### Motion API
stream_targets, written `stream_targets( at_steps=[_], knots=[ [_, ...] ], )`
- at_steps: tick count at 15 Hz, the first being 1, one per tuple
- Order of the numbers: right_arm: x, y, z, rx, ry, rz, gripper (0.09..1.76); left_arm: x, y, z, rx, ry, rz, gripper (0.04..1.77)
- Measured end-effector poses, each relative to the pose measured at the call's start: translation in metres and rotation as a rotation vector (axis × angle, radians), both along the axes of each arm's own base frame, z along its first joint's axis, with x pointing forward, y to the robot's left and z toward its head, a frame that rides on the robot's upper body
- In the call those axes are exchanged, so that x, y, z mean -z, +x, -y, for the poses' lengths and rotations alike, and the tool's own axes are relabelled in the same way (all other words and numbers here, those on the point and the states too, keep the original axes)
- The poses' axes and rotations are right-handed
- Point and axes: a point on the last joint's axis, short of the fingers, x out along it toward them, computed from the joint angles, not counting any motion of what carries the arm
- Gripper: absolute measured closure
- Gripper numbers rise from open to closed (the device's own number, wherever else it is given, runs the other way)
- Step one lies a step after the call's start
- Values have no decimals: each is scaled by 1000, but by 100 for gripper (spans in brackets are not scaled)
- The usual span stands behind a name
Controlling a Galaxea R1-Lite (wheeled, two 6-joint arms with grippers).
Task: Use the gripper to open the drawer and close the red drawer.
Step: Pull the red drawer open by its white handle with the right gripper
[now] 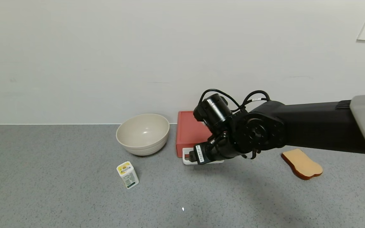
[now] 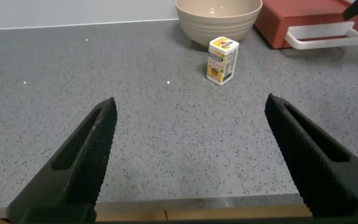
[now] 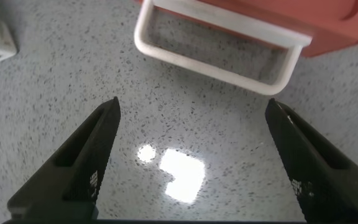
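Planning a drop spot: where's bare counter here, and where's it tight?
Free: the counter left of the bowl and small carton, and the front strip between carton and bread slice. Tight: along the wall, where the bowl sits beside the red drawer and the right pincer hangs open over its white handle.

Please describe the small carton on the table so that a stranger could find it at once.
On the grey table, find the beige bowl near the wall. The small carton stands just in front of it, toward the robot. It alone is white and printed, with a yellow top.
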Motion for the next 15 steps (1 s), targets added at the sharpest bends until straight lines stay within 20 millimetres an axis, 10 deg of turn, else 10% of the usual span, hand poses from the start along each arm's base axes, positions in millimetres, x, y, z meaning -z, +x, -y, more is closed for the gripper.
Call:
stream_targets(
  at_steps=[15],
  knots=[
    [42,36,-23,249,18,46,14,0,0,0,1,4,0,9]
  ],
)
